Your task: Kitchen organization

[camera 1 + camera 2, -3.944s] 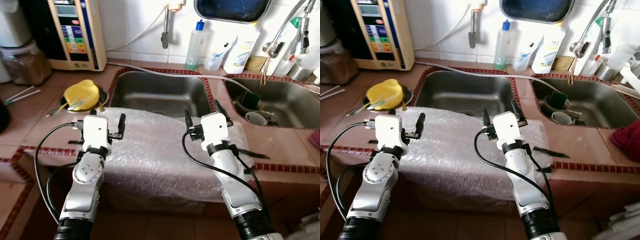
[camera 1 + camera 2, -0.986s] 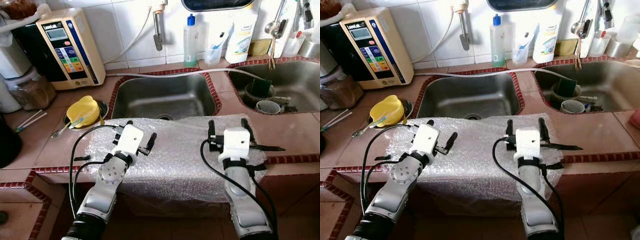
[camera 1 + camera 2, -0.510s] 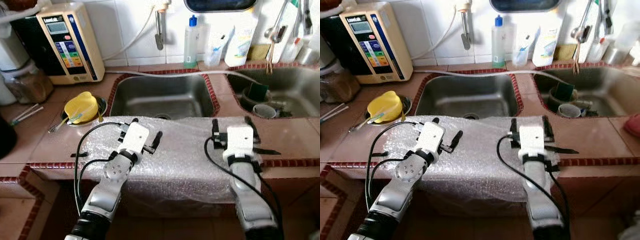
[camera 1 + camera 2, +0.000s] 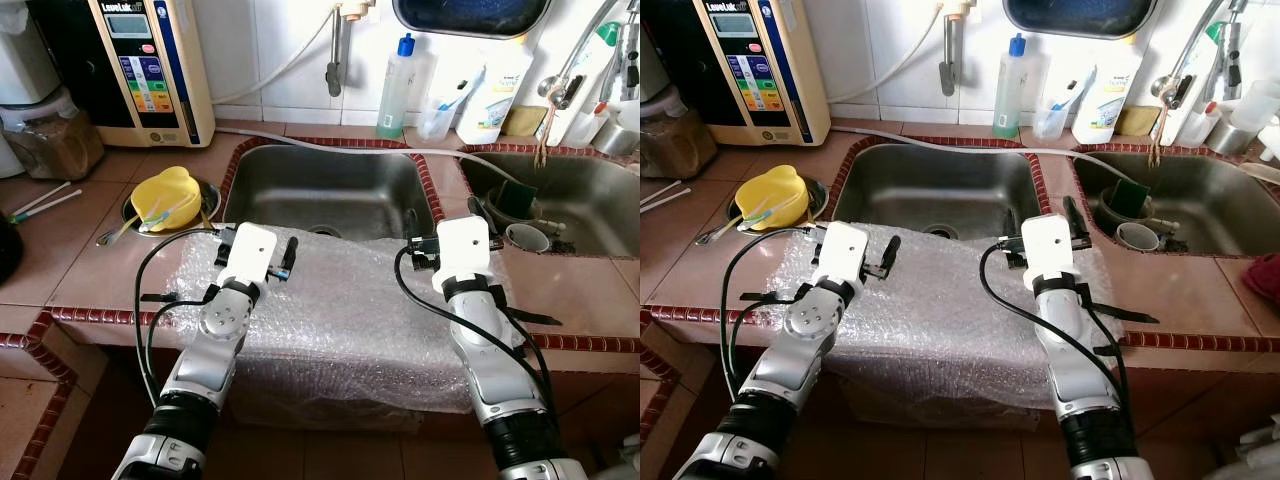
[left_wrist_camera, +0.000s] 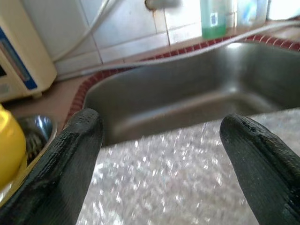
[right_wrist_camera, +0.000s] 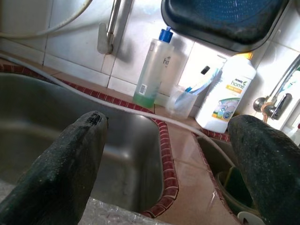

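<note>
Nearest the robot, a sheet of bubble wrap [image 4: 330, 310] drapes over the front edge of the tiled counter [image 4: 70, 270] and hangs down its face, probably laid there as padding or left to be cleared away. Both grippers hover just above it. The left gripper [image 4: 256, 246] has its fingers spread wide, with the wrap directly beneath and the rim of the near sink [image 4: 330, 185] just ahead. The right gripper [image 4: 448, 222] is likewise spread, poised over the wrap's far corner where the counter narrows between the two basins. Neither holds anything, so this looks like a ready stance before choosing what to tidy.

Beside the left gripper, on its outer side, a yellow bowl [image 4: 165, 192] with utensils sits in a metal dish. Beyond the right gripper, the second sink [image 4: 590, 200] holds a cup [image 4: 523, 236] and a dark container. Farthest off, against the wall tiles, stand a green soap bottle [image 4: 395, 90], a white detergent bottle [image 6: 227, 93] and a water appliance [image 4: 150, 65].
</note>
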{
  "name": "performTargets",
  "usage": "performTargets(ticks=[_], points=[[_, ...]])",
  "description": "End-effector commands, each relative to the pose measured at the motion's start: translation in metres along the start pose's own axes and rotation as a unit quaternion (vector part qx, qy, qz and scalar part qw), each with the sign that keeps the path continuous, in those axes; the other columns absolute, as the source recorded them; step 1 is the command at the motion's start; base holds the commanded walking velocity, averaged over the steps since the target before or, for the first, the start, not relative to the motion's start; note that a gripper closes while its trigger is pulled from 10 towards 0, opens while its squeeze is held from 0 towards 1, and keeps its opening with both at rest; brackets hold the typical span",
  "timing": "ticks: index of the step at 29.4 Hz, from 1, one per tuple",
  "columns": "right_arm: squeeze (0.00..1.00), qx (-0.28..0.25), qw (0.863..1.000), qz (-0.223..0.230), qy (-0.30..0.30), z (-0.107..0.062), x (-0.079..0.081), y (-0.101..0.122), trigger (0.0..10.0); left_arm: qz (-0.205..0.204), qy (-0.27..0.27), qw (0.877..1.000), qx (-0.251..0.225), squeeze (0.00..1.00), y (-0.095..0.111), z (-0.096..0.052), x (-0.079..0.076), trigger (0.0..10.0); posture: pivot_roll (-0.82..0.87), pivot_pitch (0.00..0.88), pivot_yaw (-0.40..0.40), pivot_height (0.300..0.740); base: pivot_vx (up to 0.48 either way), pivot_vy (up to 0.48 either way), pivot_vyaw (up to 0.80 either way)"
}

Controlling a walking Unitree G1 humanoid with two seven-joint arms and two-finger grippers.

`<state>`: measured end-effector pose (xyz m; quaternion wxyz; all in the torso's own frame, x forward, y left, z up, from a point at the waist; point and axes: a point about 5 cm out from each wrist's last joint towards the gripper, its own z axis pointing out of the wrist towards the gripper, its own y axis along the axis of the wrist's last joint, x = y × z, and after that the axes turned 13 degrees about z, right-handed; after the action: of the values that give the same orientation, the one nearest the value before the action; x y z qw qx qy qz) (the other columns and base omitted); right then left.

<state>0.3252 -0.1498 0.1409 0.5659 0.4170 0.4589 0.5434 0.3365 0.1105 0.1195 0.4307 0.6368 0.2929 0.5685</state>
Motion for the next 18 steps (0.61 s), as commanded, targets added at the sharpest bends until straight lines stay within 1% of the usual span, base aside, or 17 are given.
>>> performTargets(ticks=[1,4,6,10,12,15,18], points=[[0.00,-0.006,1.000,0.007,-0.004,0.005,0.000,0.002,10.0,0.008,-0.005,1.000,-0.003,0.00,0.001,0.003,-0.002,10.0,0.04,0.000,-0.022,0.740,0.000,0.000,0.00],[0.00,-0.014,1.000,0.016,-0.003,0.009,0.007,0.003,10.0,0.010,-0.006,1.000,0.000,0.00,-0.003,0.004,-0.003,10.0,0.03,0.000,-0.016,0.740,0.000,0.000,0.00],[0.00,-0.017,1.000,0.018,-0.002,0.010,0.008,0.005,10.0,0.010,-0.005,1.000,-0.001,0.00,-0.003,0.003,-0.002,10.0,0.04,0.000,-0.016,0.740,0.000,0.000,0.00],[0.00,-0.013,1.000,0.022,0.000,0.010,0.010,0.002,10.0,0.015,-0.006,1.000,0.003,0.00,-0.008,-0.001,-0.003,10.0,0.05,0.000,-0.023,0.740,0.000,0.000,0.00],[0.00,-0.007,1.000,0.026,0.009,0.010,0.013,-0.002,10.0,0.019,-0.010,1.000,0.011,0.00,-0.015,-0.005,-0.004,10.0,0.06,0.000,-0.037,0.740,0.000,0.000,0.00],[0.00,-0.009,1.000,0.023,0.018,0.013,0.016,-0.001,10.0,0.019,-0.009,1.000,0.015,0.00,-0.018,-0.006,-0.004,10.0,0.06,0.000,-0.038,0.740,0.000,0.000,0.00],[0.00,-0.015,1.000,0.020,0.016,0.017,0.013,0.002,10.0,0.018,-0.008,1.000,0.013,0.00,-0.015,-0.003,-0.005,10.0,0.06,0.000,-0.038,0.740,0.000,0.000,0.00]])
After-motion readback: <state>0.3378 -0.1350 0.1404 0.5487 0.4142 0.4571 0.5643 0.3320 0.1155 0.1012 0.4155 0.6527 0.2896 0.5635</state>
